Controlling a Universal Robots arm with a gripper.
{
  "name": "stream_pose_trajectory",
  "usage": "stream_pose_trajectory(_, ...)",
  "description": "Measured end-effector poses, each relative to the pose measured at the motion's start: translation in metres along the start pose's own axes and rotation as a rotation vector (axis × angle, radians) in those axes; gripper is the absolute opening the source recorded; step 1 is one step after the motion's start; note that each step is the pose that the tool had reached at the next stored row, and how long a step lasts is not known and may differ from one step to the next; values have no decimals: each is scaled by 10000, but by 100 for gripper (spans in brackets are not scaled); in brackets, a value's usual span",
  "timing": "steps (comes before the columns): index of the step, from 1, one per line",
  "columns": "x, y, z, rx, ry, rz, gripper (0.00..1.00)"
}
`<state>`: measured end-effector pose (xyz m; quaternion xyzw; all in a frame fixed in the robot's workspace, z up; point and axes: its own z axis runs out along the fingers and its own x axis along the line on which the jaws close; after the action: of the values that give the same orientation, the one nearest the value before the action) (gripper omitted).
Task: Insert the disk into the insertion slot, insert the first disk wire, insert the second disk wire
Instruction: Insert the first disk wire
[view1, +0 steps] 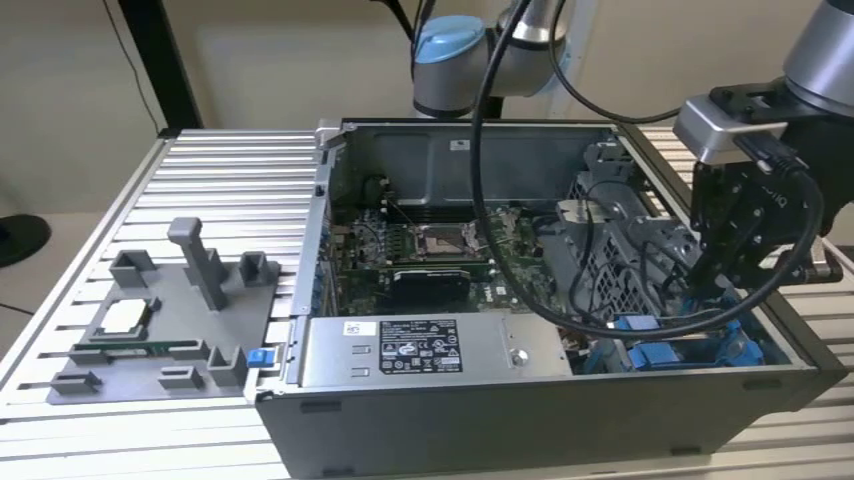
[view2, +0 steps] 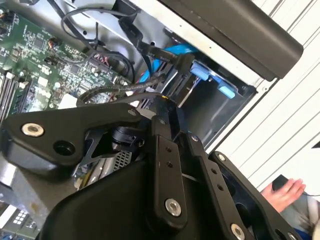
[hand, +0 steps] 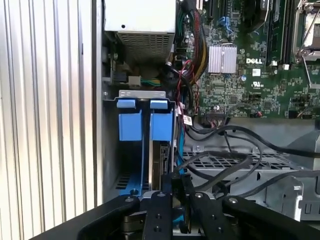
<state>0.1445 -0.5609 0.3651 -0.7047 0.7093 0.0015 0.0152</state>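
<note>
standing on its edge, the disk (hand: 161, 161) is down in the insertion slot (hand: 142, 94), in the corner of the computer case (view1: 534, 425) that lies towards the exterior view's right. in the first wrist view i see its dark narrow side below one bright blue tab of its carrier. a second blue tab (hand: 126, 122) is just beside it in the same bay.

my gripper (hand: 177, 192) hangs low inside the case, directly over the near end of the disk. if it touches the disk, i cannot tell. i also cannot tell if it is apart, together or clamped on something.

several black cables (hand: 225, 160) run across the perforated metal cage (hand: 215, 161) next to the slot. in the second wrist view one of them passes just at the tip of my gripper.

further out, the green motherboard (view1: 427, 250) covers the floor of the case, and the grey power-supply box (view1: 414, 352) is along the front wall, near the slot. the case is on a ribbed aluminium table (view1: 227, 170). a grey fixture tray (view1: 174, 330) with small parts lies on the table at the exterior view's left, well apart from me. in the second wrist view a person's hand (view2: 287, 192) is outside the case.
</note>
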Motion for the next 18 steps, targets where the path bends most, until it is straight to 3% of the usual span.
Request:
stream_pose_trajectory(3, 28, -36, 25, -59, -46, 2, 0)
stream_pose_trajectory(8, 55, -69, 65, -73, -230, 3, 0)
stream_pose_trajectory(18, 99, -81, 178, -104, -272, 144, 0)
